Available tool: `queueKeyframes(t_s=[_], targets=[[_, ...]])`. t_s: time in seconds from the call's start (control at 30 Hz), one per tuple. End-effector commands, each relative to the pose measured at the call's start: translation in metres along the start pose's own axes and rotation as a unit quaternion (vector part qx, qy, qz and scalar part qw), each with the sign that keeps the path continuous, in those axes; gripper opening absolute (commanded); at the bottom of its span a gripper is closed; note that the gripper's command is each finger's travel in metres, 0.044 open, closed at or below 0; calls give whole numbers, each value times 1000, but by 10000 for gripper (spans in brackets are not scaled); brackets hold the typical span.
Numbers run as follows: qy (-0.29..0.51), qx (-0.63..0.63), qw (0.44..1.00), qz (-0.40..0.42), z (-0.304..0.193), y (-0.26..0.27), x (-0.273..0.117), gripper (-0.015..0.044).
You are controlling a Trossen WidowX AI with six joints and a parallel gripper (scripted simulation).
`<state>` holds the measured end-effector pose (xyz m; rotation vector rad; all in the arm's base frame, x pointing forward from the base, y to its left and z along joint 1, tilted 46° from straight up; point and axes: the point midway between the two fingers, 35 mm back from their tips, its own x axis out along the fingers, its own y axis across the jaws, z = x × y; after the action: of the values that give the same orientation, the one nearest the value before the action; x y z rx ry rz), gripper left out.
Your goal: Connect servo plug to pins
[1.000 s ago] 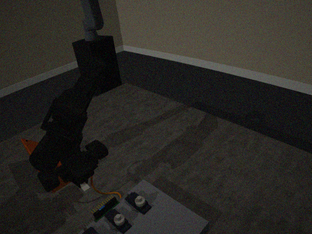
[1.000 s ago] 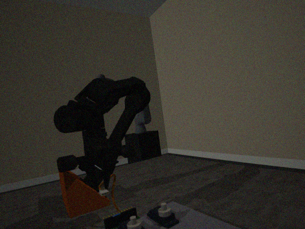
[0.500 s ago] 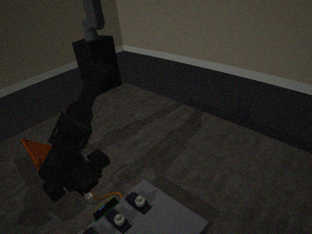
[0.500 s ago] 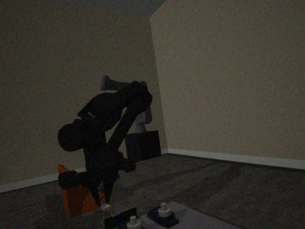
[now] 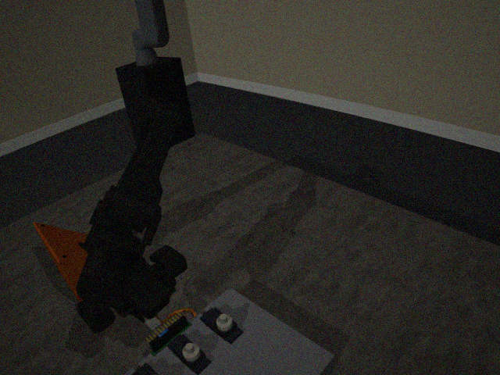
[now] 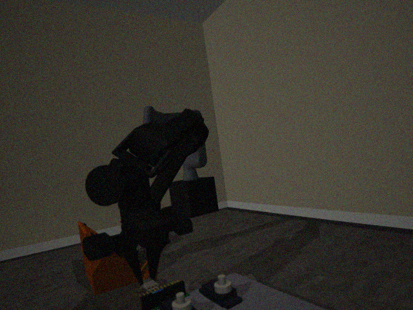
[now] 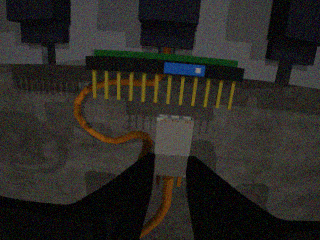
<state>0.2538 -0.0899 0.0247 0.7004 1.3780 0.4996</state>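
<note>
My gripper [image 7: 170,161] [image 5: 148,317] [image 6: 146,279] is shut on the small white plug [image 7: 175,135] [image 5: 152,322] [image 6: 150,284], held low over the table. The plug's front face sits just short of the tips of the yellow pins [image 7: 156,88] [image 5: 166,324], sticking out of a black header [image 6: 164,289]. A blue band [image 7: 184,68] [image 5: 163,333] marks three pins; its light dot lies toward the right end. The plug sits slightly left of the band. The orange wire [image 7: 100,131] [image 5: 183,311] loops left from the header.
The grey holder [image 5: 266,334] [image 6: 255,291] carries more servos with white hubs [image 5: 223,321] [image 5: 191,351] [image 6: 222,283]. Two further servos [image 7: 295,7] flank the middle one. An orange wedge [image 5: 60,248] [image 6: 106,272] stands left behind the arm. The scene is dim.
</note>
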Motion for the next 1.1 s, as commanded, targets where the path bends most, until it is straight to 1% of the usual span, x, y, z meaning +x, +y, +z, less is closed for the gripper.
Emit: queueKeyframes(t_s=[0.0, 1.07], targets=[[-2, 0, 1000, 1, 6, 0, -1, 0], [-2, 0, 1000, 1, 25, 0, -1, 0]])
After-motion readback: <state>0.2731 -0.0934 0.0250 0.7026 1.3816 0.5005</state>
